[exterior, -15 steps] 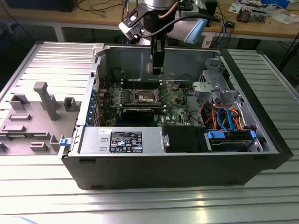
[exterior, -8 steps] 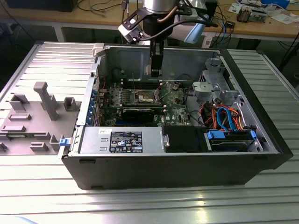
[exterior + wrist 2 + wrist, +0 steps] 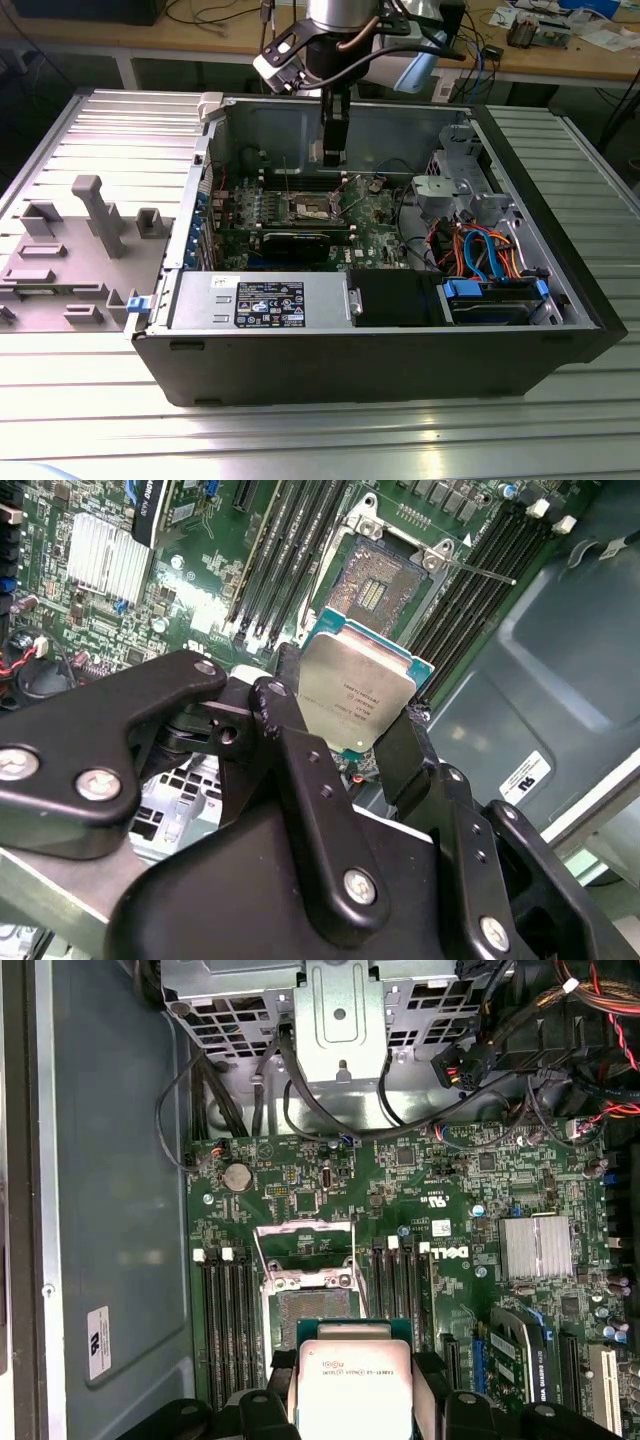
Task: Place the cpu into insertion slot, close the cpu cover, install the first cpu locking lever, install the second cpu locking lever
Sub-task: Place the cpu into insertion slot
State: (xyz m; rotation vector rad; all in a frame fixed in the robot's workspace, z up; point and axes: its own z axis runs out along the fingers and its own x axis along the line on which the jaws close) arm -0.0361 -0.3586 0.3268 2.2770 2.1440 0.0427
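My gripper [image 3: 350, 725] is shut on the cpu [image 3: 355, 690], a flat square chip with a silvery face and a green rim, clamped by its edges between two black fingers [image 3: 285, 705]. In both wrist views the cpu [image 3: 355, 1385] hangs just short of the insertion slot [image 3: 318, 1310], whose golden-tan centre [image 3: 375, 580] lies bare. The cpu cover [image 3: 305, 1230] stands swung open past the slot. A thin metal lever [image 3: 485, 575] sticks out beside the socket. In the exterior view my gripper [image 3: 333, 158] hovers inside the open case, above the insertion slot [image 3: 312, 208].
Black memory slots [image 3: 225, 1320] flank the socket. A finned heat sink [image 3: 537, 1248] and a long black expansion card [image 3: 300, 240] lie near it. A grey power supply [image 3: 265, 300], a drive cage with blue and orange cables [image 3: 485, 265] and the case walls [image 3: 280, 120] ring the board.
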